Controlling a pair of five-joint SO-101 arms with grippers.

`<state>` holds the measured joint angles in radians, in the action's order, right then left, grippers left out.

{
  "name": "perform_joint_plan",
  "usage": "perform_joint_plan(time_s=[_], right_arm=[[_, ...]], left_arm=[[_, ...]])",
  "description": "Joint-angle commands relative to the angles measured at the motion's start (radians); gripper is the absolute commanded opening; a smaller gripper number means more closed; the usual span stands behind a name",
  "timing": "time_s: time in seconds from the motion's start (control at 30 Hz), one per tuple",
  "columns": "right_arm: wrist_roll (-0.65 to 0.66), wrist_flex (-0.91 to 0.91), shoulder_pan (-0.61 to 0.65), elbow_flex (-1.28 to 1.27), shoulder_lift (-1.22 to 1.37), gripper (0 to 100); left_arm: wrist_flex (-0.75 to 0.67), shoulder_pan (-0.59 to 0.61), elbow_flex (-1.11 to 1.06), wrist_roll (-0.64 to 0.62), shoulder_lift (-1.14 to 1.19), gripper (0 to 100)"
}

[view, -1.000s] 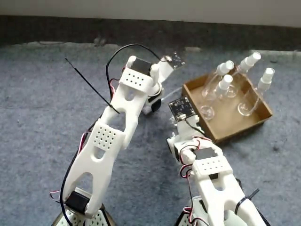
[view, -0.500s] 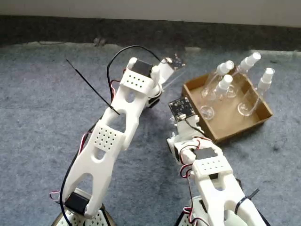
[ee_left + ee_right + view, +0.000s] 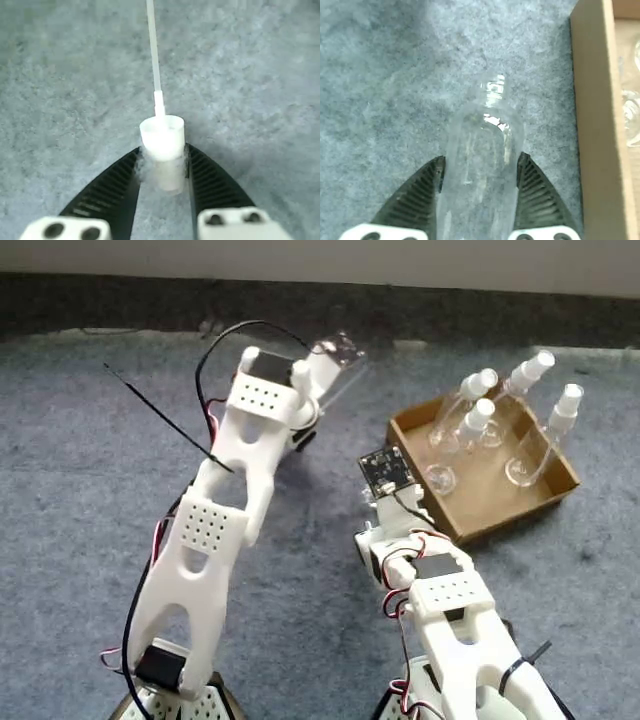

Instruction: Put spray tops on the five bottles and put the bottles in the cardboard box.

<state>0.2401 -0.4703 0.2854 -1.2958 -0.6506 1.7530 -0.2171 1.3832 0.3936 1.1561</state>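
Count, taken from the cardboard box (image 3: 515,515) outward:

- Capped bottles (image 3: 540,445): four, clear, each with a white spray top, lying tilted inside the box, tops toward its far side, bases toward its near wall
- Open bottle (image 3: 482,145): one, clear, no top on its neck. It sits just outside the box's left wall (image 3: 592,125), over the grey surface. The right gripper (image 3: 481,160) is clamped on its body with a black finger on each side, and the neck points away from the wrist
- Loose spray top (image 3: 161,137): one, white, with a long thin dip tube (image 3: 153,50) running straight out from it. The left gripper (image 3: 162,150) is closed on it, pinching it between both black fingers
- Arms: two, white. The left arm (image 3: 240,460) stretches out past the box's left corner, its far end well apart from the box. The right arm (image 3: 450,610) ends just beside the box's near-left wall, wrist camera board (image 3: 387,470) on top
- Black cable (image 3: 215,360): one loop over the left arm's upper joint

Surface: the bench (image 3: 80,440) is covered in grey, carpet-like felt, and the box rests directly on it. Whether the held bottle touches the felt cannot be told.

Room: beyond the box's far side a dark band (image 3: 100,300) runs along the bench edge, with a pale wall (image 3: 300,255) above it
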Motion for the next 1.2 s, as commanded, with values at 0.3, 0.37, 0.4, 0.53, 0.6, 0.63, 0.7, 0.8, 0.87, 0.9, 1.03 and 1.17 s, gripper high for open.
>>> perform_joint_plan(time_s=[0.3,0.37,0.4,0.53,0.6,0.63,0.7,0.8,0.87,0.9,1.03,1.17], right_arm=[[0.012,0.007,-0.013,-0.002,-0.008,1.9],[0.012,0.007,-0.013,-0.004,-0.008,1.9],[0.012,0.007,-0.013,-0.004,-0.008,1.9],[0.012,0.007,-0.013,-0.005,-0.008,1.9],[0.012,0.007,-0.013,-0.007,-0.008,1.9],[0.012,0.007,-0.013,-0.007,-0.008,1.9],[0.012,0.007,-0.013,-0.007,-0.008,1.9],[0.012,0.007,-0.013,-0.007,-0.008,1.9],[0.012,0.007,-0.013,-0.007,-0.007,1.9],[0.012,0.008,-0.013,-0.007,-0.004,1.9],[0.008,0.008,0.004,-0.007,0.002,1.9],[0.008,0.008,0.059,-0.007,0.002,1.9]], left_arm=[[0.008,0.035,-0.618,0.017,-0.618,0],[0.006,0.058,-0.723,0.092,-0.716,0],[0.006,0.07,-0.783,0.129,-0.765,0],[0.002,0.131,-1.021,0.196,-0.947,0],[0.002,0.165,-1.136,0.23,-1.036,0],[0.0,0.18,-1.188,0.249,-1.078,0],[-0.002,0.209,-1.294,0.284,-1.162,0],[-0.052,0.24,-1.442,0.311,-1.285,0],[-0.091,0.251,-1.543,0.316,-1.365,0],[-0.115,0.251,-1.595,0.316,-1.405,0],[-0.221,0.245,-1.81,0.316,-1.547,0],[-0.382,0.249,-2.028,0.313,-1.639,0]])
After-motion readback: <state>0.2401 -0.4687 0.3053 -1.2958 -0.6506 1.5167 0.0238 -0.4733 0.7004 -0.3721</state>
